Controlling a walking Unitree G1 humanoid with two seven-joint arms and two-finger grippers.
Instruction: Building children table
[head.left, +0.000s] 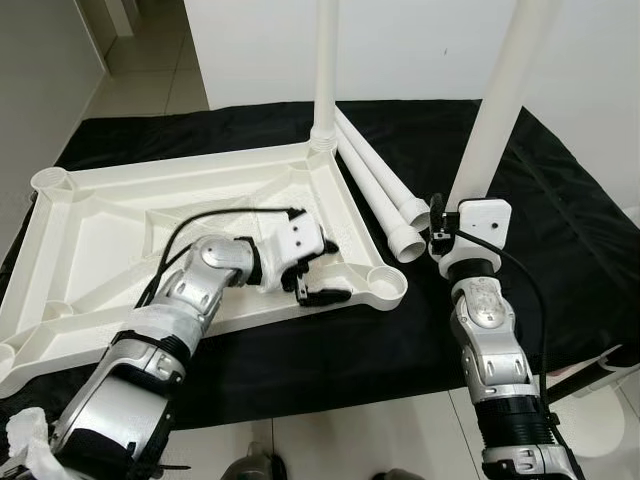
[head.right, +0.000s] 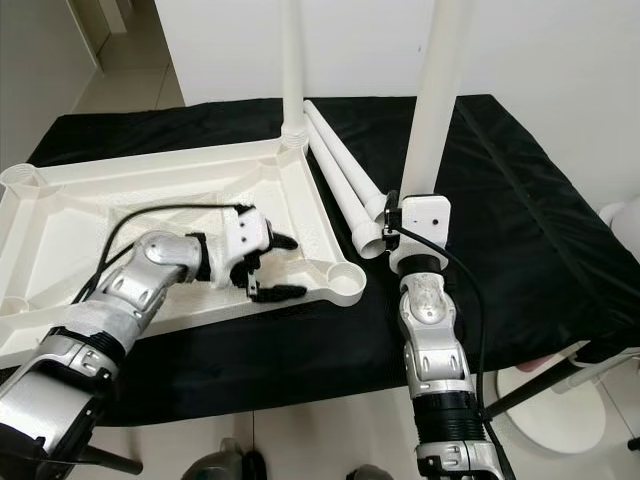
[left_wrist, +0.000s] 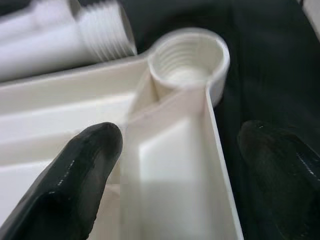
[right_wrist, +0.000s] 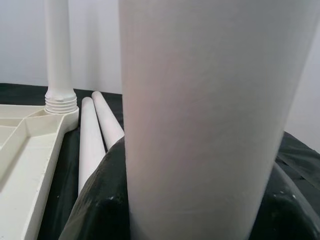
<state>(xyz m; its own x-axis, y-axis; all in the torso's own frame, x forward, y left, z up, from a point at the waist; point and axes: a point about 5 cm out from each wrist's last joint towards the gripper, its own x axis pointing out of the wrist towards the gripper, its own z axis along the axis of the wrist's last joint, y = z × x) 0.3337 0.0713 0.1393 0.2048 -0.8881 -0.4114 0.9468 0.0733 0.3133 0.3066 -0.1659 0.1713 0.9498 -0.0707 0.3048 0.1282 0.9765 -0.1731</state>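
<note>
Over the near right corner of the upturned white tabletop (head.left: 120, 230), the left hand (head.left: 318, 272) sits with its black fingers (left_wrist: 80, 180) spread, straddling the rim just short of the empty threaded socket (left_wrist: 189, 60). Beside it, the right hand (head.left: 452, 222) is clamped around an upright white leg (head.left: 497, 110). Two more legs (head.left: 378, 185) lie between them on the black-covered surface (head.left: 560, 220). A fourth leg (head.left: 325, 70) stands in the far corner socket.
</note>
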